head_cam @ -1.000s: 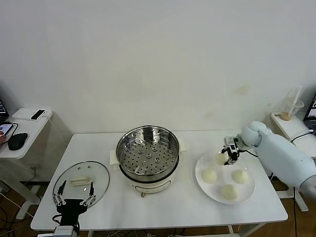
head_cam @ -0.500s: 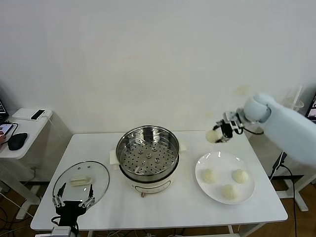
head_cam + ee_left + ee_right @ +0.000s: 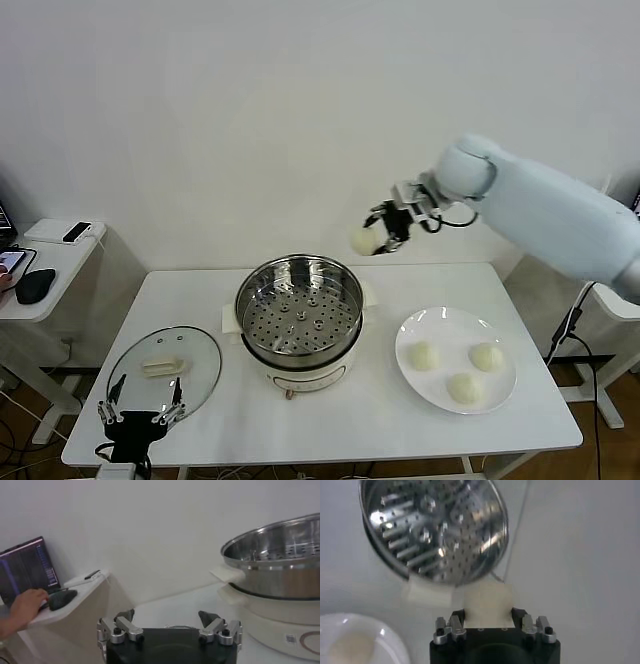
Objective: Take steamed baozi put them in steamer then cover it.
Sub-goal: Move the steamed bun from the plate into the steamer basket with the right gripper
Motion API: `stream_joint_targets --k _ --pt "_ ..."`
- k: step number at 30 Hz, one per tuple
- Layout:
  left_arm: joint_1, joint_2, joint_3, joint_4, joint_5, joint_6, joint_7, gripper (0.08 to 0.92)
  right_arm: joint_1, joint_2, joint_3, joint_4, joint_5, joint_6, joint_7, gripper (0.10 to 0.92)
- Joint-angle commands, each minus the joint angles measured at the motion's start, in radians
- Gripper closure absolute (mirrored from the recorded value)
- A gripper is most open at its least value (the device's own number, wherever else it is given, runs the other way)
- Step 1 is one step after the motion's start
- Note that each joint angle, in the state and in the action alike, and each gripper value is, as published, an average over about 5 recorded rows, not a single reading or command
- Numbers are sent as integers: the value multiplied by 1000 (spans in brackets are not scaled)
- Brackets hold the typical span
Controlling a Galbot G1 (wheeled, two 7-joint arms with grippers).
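A: Baozi, cream-white round dough bun [image 3: 363, 240], item one: location?

B: Clamped between the fingers of the right gripper [image 3: 377, 234], in the air above and behind the far right rim of the round shiny stainless-steel steamer [image 3: 299, 312] with perforated tray.

A: Remaining buns?

B: Three [image 3: 425, 356], on the flat white round plate [image 3: 412, 327] at the bench's [image 3: 380, 420] right side, well apart from the steamer.

A: Cover?

B: Round clear glass lid with cream-white bar handle [image 3: 165, 367], flat on the bench left of the steamer.

A: Left gripper [image 3: 140, 415]?

B: At the near bench edge by the lid, fingers spread wide, holding nothing.
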Motion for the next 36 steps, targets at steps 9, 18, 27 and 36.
stream_joint_targets --k 9,18,27,36 --pt "-1 -17 -19 -24 3 0 -3 177 -26 266 -144 -152 -244 268 70 436" --pt "-15 -17 -34 -31 7 1 -3 177 -80 350 -147 -284 -414 396 136 432" --pt "-27 -12 -41 -18 0 -1 -4 177 -125 414 -125 -400 -580 490 208 431" --pt "-31 -8 -43 -19 -5 -1 -7 177 -143 441 -111 -432 -614 510 235 297"
